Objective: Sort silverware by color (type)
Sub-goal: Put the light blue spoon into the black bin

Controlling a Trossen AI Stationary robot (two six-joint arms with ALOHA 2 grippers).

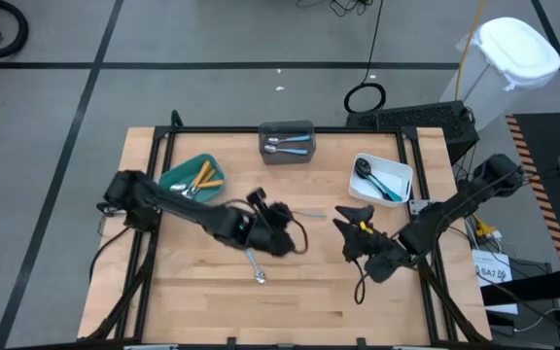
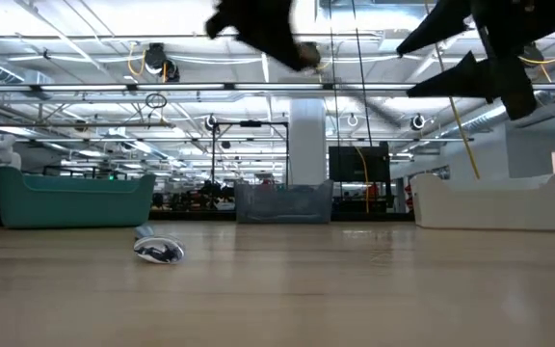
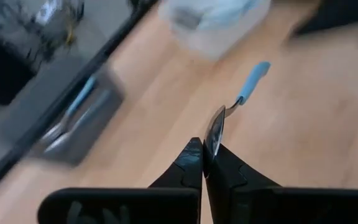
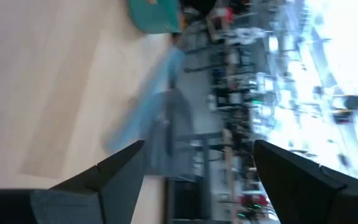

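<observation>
My left gripper (image 3: 207,155) hangs over the table's middle (image 1: 286,216), shut on a spoon with a silver head and a blue handle (image 3: 253,81). My right gripper (image 4: 197,168) stands open in the air to its right (image 1: 353,220), with nothing between its fingers. Another silver spoon with a blue handle lies flat on the wood nearer the front edge; the low view shows it too (image 2: 159,251). My left gripper pinches the spoon's silver head (image 3: 215,132) between its two fingertips, with the head on edge in the gap. The blue handle (image 1: 311,214) sticks out past the fingertips, away from the gripper, toward the table's right. The spoon is lifted clear of the table.
Three bins stand along the far side. The teal bin (image 1: 176,178) at the left holds orange-handled pieces, and the grey bin (image 1: 287,127) in the middle holds blue-handled ones. Black spoons lie in the white bin (image 1: 402,167) at the right. Bare wood lies along the front.
</observation>
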